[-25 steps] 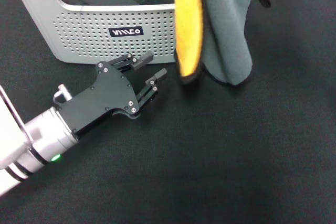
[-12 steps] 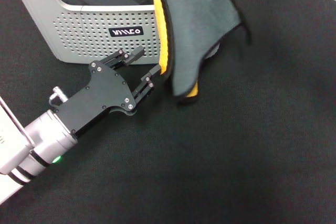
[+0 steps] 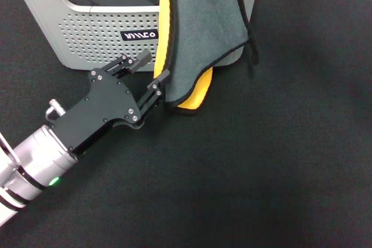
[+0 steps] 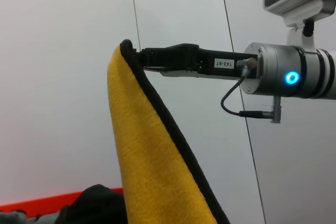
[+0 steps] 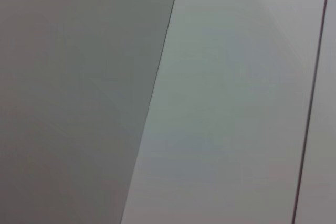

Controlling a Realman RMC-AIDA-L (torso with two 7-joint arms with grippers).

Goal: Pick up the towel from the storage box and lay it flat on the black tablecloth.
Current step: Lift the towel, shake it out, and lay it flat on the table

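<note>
We saw even, bright overhead light; the black tablecloth (image 3: 261,172) read matte, no glare. The towel (image 3: 200,33) stayed sharp. The right wrist view showed only soft, featureless grey wall.

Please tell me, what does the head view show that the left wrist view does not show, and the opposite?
Only the head view shows the left claw, open, beside the hanging towel's lower edge, the storage box front with its logo, and the black tablecloth. Only the left wrist view shows the right claw shut on the towel's top corner, against a white wall. Both show the towel's yellow face and black border.
</note>
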